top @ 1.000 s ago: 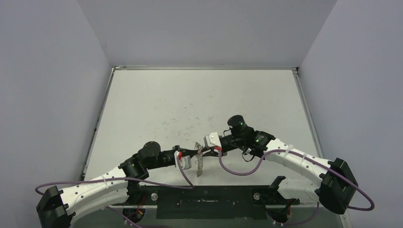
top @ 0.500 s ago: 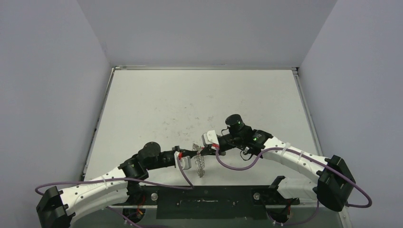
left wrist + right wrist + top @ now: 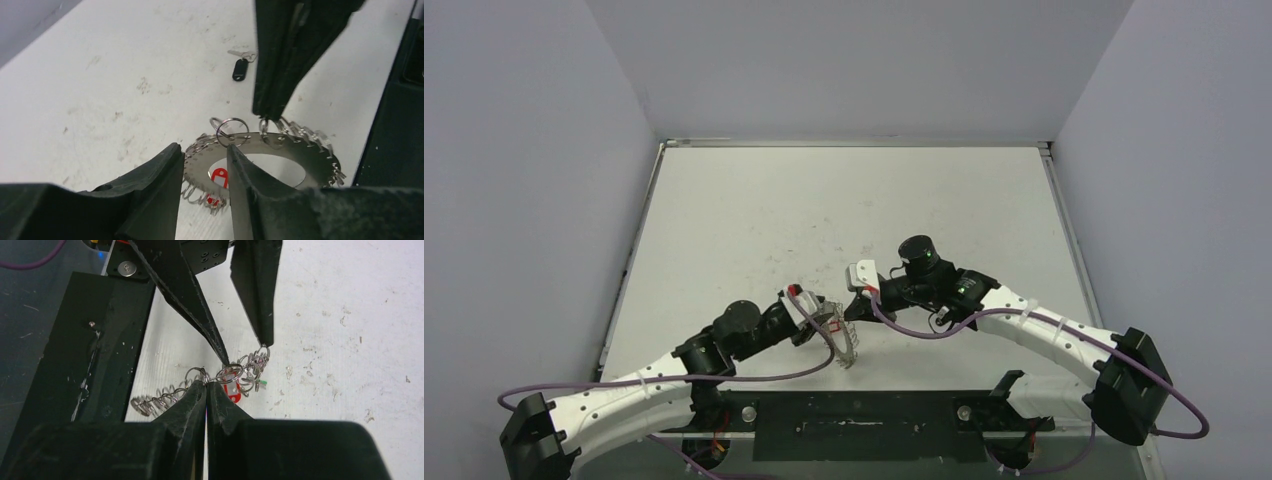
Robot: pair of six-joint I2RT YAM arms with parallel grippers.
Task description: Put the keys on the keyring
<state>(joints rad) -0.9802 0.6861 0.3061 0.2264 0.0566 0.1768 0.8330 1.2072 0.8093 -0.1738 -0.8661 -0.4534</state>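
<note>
The keyring point(image 3: 280, 148) is a flat grey metal disc whose rim is lined with small wire rings; it carries a red tag point(image 3: 218, 176) and a tiny green tag point(image 3: 261, 383). It stands tilted near the table's front edge point(image 3: 846, 345). My right gripper point(image 3: 206, 384) is shut on a small ring at its rim, and its fingers hang over the disc in the left wrist view point(image 3: 265, 116). My left gripper point(image 3: 202, 150) is open, its jaws straddling the disc's edge with a clear gap. One black-headed key point(image 3: 240, 70) lies on the table beyond the ring.
The black base plate point(image 3: 854, 415) runs along the near edge just in front of the keyring. Purple cables point(image 3: 924, 335) loop beside both wrists. The white table point(image 3: 844, 210) is scuffed, and grey walls stand on three sides.
The left gripper has opened and its wrist has turned. The right gripper closed on the ring's rim and barely moved; the keyring now leans more.
</note>
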